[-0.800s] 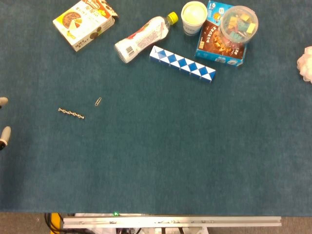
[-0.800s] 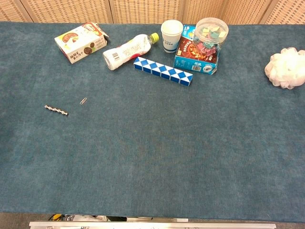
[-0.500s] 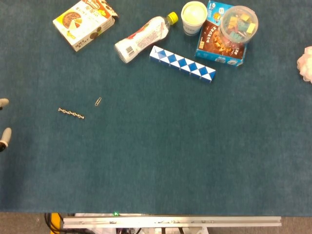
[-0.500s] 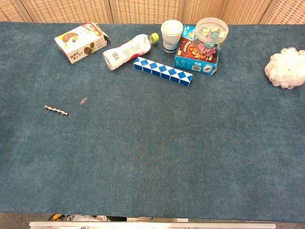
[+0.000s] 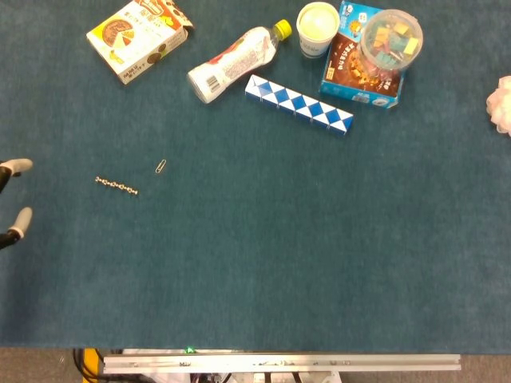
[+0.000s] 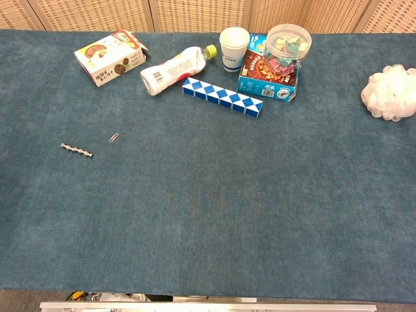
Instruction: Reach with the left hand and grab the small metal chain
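Silvery and beaded, the small metal chain [image 5: 116, 186] lies stretched in a short, slightly slanted line on the blue cloth table [image 5: 263, 255], just left of a paperclip [image 5: 160, 167] and well apart from the boxes and bottle [image 5: 233, 61] at the far edge. It looks light, limp and slick, lying very flat, so I judge a pinch across its middle safest. Only two fingertips [image 5: 21, 165] of the left hand [image 5: 14, 195] show at the frame's left edge, spread apart and holding nothing; the right hand is nowhere visible.
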Available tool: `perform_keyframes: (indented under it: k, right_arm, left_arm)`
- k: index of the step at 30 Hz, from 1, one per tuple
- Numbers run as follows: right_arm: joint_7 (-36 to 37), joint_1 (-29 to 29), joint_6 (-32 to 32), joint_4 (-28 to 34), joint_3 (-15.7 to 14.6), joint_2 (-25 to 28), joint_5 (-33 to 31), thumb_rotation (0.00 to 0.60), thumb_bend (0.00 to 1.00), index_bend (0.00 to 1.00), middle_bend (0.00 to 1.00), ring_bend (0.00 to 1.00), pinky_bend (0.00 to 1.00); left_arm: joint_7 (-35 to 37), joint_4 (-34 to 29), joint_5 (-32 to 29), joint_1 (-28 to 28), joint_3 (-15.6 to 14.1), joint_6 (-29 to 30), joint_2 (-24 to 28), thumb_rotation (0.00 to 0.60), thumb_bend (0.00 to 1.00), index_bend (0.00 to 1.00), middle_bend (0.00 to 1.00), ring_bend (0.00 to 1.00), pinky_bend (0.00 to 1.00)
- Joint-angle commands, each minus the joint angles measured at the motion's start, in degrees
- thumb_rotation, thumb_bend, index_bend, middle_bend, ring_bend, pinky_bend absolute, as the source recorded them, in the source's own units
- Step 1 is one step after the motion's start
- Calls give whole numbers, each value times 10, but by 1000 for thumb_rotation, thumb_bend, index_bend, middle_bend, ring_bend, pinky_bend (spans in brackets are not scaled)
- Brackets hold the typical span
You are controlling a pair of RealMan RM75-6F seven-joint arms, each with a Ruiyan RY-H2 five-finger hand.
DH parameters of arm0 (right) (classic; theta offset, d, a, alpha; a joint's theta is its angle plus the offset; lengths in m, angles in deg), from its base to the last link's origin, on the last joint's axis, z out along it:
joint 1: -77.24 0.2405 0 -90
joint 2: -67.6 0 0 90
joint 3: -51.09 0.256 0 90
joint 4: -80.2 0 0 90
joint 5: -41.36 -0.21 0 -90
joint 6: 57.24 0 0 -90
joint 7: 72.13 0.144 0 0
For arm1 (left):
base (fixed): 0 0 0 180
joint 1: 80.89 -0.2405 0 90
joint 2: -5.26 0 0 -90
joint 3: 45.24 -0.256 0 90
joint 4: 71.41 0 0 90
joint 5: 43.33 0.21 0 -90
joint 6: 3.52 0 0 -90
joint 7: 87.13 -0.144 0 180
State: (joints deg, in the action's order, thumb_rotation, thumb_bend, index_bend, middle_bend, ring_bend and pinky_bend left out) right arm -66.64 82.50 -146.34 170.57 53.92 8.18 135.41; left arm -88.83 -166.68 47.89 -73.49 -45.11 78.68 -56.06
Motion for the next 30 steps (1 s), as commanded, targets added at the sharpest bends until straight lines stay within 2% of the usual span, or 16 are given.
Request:
perform_keyframes:
  k: [1,7,12,15,20,22,26,30]
  right_arm:
    - [-4,2,0,3,3,1,0,600,330,518,520,405,459]
    - [-11,4,-1,9,4,1,2,600,330,518,520,405,459]
    - [-12,3,-3,11,3,4,1,600,329,518,520,405,459]
    - [-10,0,-6,11,2,6,0,600,330,518,520,406,459]
    - [-8,-3,-8,11,0,7,0,600,330,518,520,408,459]
    - [-6,-4,-10,11,-1,7,1,600,330,518,520,410,459]
    - [-4,-6,-10,10,-3,7,-1,600,330,518,521,413,459]
    - [-2,-7,-10,9,-4,7,1,600,330,518,520,414,459]
  left_arm:
    - [22,0,5,25,0,-35,15,600,314,263,363,289,257]
    - [31,10,12,62,0,-86,21,600,311,263,363,300,277]
    - [33,18,12,87,0,-121,19,600,310,262,396,352,408]
    - [29,21,10,102,1,-141,16,600,309,265,473,437,545]
    - [18,30,5,127,0,-180,9,600,309,277,670,679,794]
    - [12,35,-1,137,0,-197,4,600,308,290,744,757,856]
    - [4,45,-13,151,0,-219,-10,600,309,347,848,855,920]
    - [-4,53,-25,164,0,-240,-22,600,308,378,882,887,937]
